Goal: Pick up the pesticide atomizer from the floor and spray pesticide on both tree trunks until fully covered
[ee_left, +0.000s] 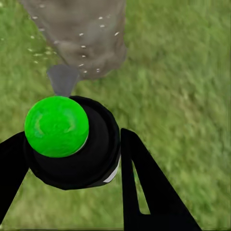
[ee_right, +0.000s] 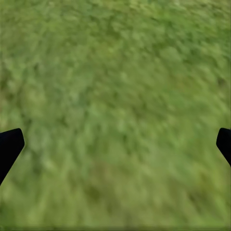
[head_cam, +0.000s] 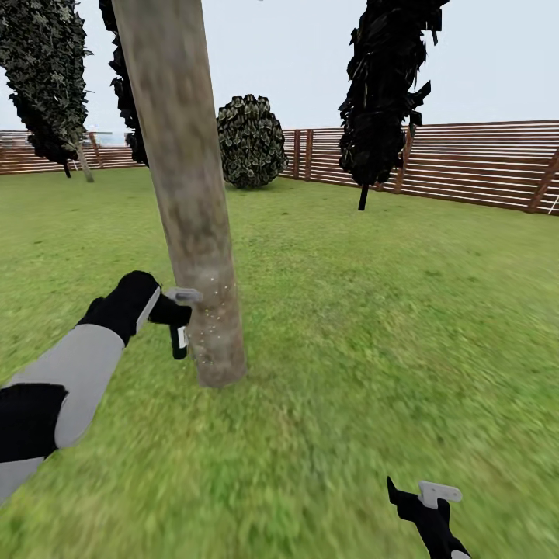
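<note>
Clamped in the left claw [ee_left: 72, 159], the pesticide atomizer [ee_left: 72, 144] is held upright just beside the base of the near tree trunk [head_cam: 190, 210]; its white label [head_cam: 182, 336] cannot be read. White pesticide specks [head_cam: 211, 310] are scattered on the bark. Open grass [head_cam: 373, 326] stretches to the slatted fence [head_cam: 473, 167]. The right claw [ee_right: 115, 144] is spread wide above grass, grasping nothing.

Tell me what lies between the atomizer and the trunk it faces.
Only white pesticide specks: head view shows them between the atomizer, held in the left end effector, and the near trunk. Nothing solid intervenes.
</note>
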Available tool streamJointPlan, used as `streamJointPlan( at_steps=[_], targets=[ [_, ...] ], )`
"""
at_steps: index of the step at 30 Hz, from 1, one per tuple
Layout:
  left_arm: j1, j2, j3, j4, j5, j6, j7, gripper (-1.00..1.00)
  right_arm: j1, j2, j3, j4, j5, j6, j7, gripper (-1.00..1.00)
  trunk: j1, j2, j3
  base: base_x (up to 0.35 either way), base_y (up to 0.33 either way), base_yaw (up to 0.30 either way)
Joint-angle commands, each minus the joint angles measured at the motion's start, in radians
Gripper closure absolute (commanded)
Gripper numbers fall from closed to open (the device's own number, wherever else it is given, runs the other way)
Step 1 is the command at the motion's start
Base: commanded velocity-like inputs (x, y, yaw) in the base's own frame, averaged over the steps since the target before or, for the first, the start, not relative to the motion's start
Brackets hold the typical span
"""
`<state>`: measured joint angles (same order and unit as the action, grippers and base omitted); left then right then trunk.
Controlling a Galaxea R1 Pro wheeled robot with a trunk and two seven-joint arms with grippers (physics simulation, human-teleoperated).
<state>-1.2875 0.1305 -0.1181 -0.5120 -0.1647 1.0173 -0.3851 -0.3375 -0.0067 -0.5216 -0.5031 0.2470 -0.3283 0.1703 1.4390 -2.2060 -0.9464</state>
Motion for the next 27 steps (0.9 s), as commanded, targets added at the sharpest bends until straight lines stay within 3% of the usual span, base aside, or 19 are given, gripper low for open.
streamJointPlan(
  at_steps=[1, 4, 7, 12, 14, 17, 22, 24, 27],
  targets=[
    [-0.007, -0.004, -0.030, 0.005, 0.001, 0.001, -0.002, 1.00, 0.000, 0.000, 0.000, 0.000, 0.000, 0.000, 0.000, -1.00, 0.000, 0.000, 0.000, 0.000, 0.000, 0.000],
    [-0.024, -0.015, -0.055, 0.009, 0.003, 0.004, -0.004, 1.00, 0.000, 0.000, 0.000, 0.000, 0.000, 0.000, 0.000, -1.00, 0.000, 0.000, 0.000, 0.000, 0.000, 0.000],
    [-0.029, -0.004, -0.060, 0.010, 0.004, 0.004, -0.005, 1.00, 0.000, -0.001, 0.000, 0.000, 0.000, 0.000, 0.000, -1.00, 0.000, 0.000, 0.000, 0.000, 0.000, 0.000],
    [-0.030, 0.092, -0.060, 0.033, 0.001, 0.003, -0.005, 1.00, 0.000, -0.001, 0.000, 0.000, 0.000, 0.000, 0.000, -1.00, 0.000, 0.000, 0.000, 0.000, 0.000, 0.000],
    [-0.030, 0.109, -0.060, 0.041, 0.001, 0.003, -0.005, 1.00, 0.000, -0.001, 0.000, 0.000, 0.000, 0.000, 0.000, -1.00, 0.000, 0.000, 0.000, 0.000, 0.000, 0.000],
    [-0.030, 0.102, -0.059, 0.041, 0.002, 0.003, -0.006, 1.00, 0.000, -0.001, 0.000, 0.000, 0.000, 0.000, 0.000, -1.00, 0.000, 0.000, 0.000, 0.000, 0.000, 0.000],
    [-0.033, 0.036, -0.060, 0.030, 0.008, 0.004, -0.018, 1.00, 0.000, -0.001, 0.000, 0.000, 0.000, 0.000, 0.000, -1.00, 0.000, 0.000, 0.000, 0.000, 0.000, 0.000],
    [-0.050, 0.034, -0.062, 0.036, 0.007, 0.004, -0.097, 1.00, 0.000, -0.001, 0.000, 0.000, 0.000, 0.000, 0.000, -1.00, 0.000, 0.000, 0.000, 0.000, 0.000, 0.000],
    [-0.057, 0.045, -0.064, 0.040, 0.000, 0.004, -0.132, 1.00, 0.000, -0.001, 0.000, 0.000, 0.000, 0.000, 0.000, -1.00, 0.000, 0.000, 0.000, 0.000, 0.000, 0.000]
  ],
)
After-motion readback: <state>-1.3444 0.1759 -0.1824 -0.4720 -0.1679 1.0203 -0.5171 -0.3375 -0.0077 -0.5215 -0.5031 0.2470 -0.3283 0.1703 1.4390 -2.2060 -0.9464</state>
